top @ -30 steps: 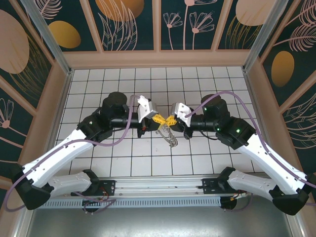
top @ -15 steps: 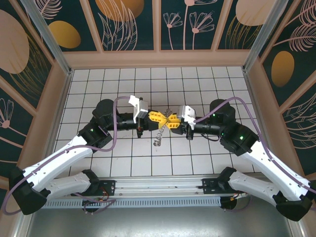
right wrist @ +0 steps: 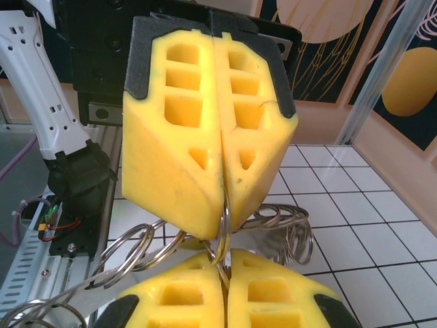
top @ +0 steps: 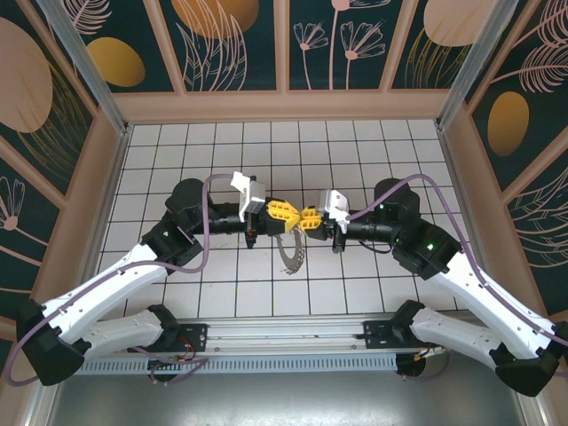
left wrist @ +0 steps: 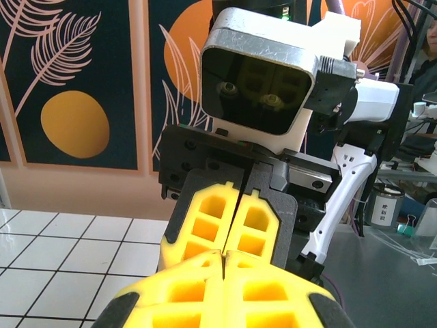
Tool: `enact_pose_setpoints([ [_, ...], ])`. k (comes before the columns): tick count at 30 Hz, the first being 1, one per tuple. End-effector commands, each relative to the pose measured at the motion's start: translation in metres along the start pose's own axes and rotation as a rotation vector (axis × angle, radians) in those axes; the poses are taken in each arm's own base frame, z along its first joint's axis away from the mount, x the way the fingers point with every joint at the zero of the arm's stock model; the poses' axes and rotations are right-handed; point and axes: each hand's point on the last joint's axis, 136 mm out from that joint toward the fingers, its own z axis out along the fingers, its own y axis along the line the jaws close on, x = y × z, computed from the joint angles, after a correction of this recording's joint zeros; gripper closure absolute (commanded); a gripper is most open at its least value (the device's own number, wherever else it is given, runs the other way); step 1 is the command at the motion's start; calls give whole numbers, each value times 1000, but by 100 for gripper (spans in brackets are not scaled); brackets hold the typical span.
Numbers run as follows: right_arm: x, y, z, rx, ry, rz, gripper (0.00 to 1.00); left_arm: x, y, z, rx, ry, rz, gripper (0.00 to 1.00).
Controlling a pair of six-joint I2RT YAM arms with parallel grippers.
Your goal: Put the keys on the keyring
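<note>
Now the left gripper point(top: 286, 215) and right gripper point(top: 310, 218) meet tip to tip, both clamped on a wire loop of the keyring point(top: 290, 251) dangling below them: light, stiff, probably slippery metal, best pinched at the rim.

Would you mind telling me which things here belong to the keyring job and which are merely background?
Job: keyring, clamped by both shut grippers; left gripper; right gripper.
Not involved: tiled table; patterned wall panels.
</note>
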Motion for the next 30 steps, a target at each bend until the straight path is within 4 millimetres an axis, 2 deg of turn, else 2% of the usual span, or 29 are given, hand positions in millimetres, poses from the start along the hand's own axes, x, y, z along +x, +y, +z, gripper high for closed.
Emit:
enact_pose_setpoints([
  [1,6,4,6,-29,3,24,89,-25,-11,2,55,-92,66,100],
  [5,-1,4,4,-31,-25,13,89,-24,-11,3,70,-98,58,100],
  [9,4,6,8,-46,-12,24,100,-25,-12,4,81,-115,52,100],
  [16,7,2,10,-32,-4,28,100,-25,-13,4,96,-122,44,100],
  [30,3,-11,-10,109,4,-3,100,-20,-15,-1,67,-79,67,100],
])
